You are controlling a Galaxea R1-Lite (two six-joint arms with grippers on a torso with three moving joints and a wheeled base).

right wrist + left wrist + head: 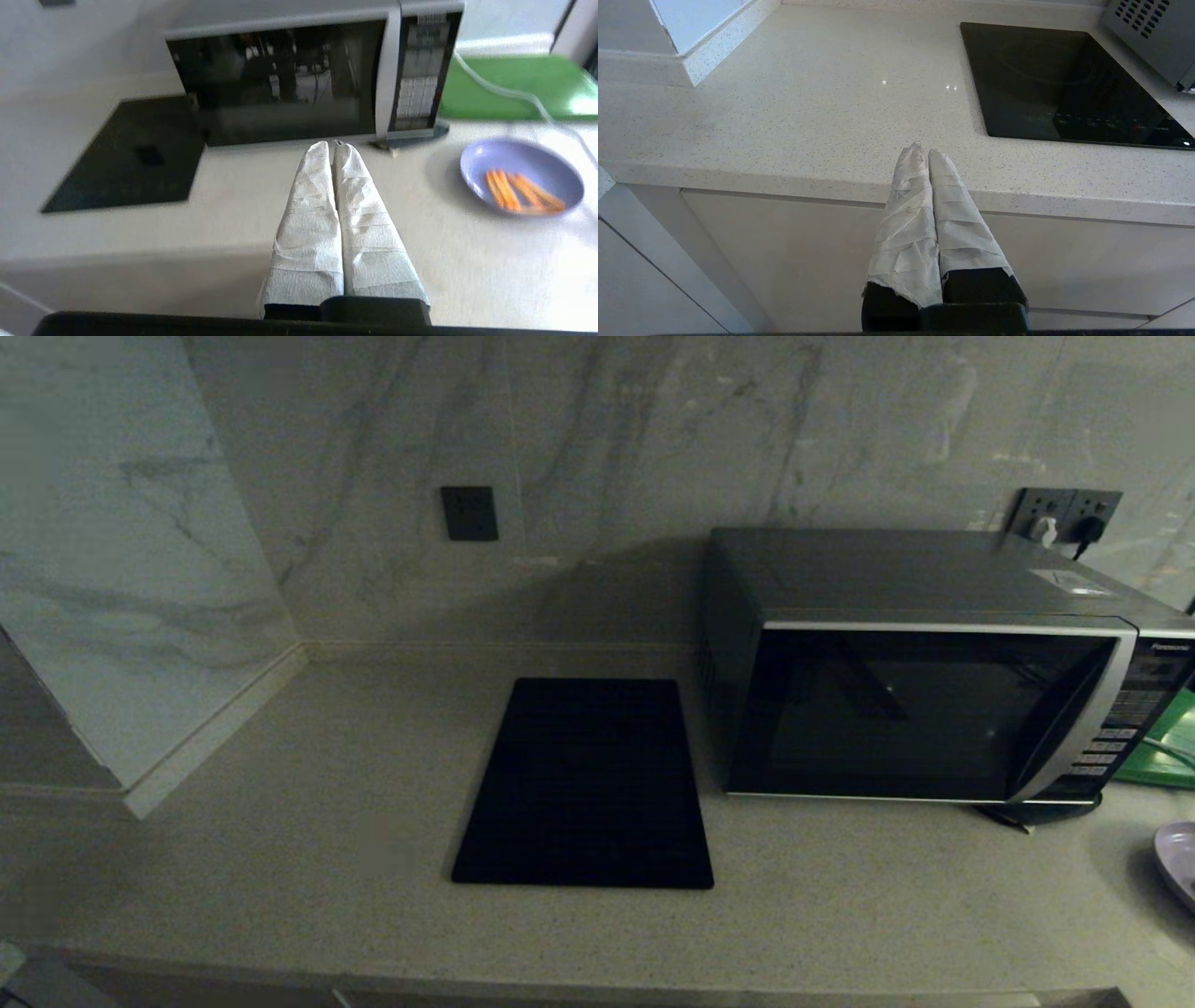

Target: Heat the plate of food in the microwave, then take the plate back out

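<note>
The microwave (924, 709) stands on the right of the counter with its black glass door closed; it also fills the far side of the right wrist view as the microwave (280, 79). The plate of food (522, 181), lilac with orange sticks, lies on the counter right of the microwave, and only the plate's rim (1178, 859) shows in the head view. My right gripper (331, 145) hovers shut and empty over the counter's front, facing the door. My left gripper (923, 151) is shut and empty at the counter's front edge, left of the cooktop.
A flat black cooktop (586, 784) is set into the counter (280, 859) left of the microwave. A green board (509, 84) with a pale cable lies behind the plate. Marble walls close the back and left. Wall sockets (1069, 515) sit behind the microwave.
</note>
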